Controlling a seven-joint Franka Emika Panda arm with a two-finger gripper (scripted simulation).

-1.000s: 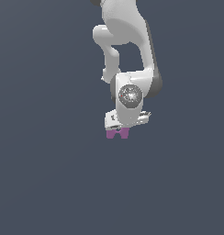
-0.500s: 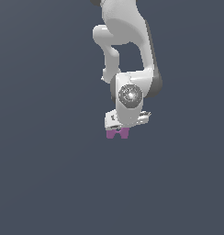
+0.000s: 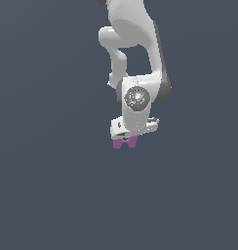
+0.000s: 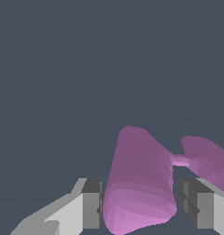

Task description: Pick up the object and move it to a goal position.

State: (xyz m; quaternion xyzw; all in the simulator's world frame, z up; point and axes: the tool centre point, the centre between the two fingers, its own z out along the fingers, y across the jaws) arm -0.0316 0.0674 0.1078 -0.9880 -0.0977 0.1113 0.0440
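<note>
Jaws closed on one lobe of pink piece [image 4: 139, 183], pads touching it, open gray all round

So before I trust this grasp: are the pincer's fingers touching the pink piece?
Touching. The wrist view shows one lobe of the pink piece between the fingers, with no gap on either side.

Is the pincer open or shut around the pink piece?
Shut. In the wrist view, one lobe of the pink bow-tie piece sits between the pincer fingers, with no gaps visible on either side.
</note>
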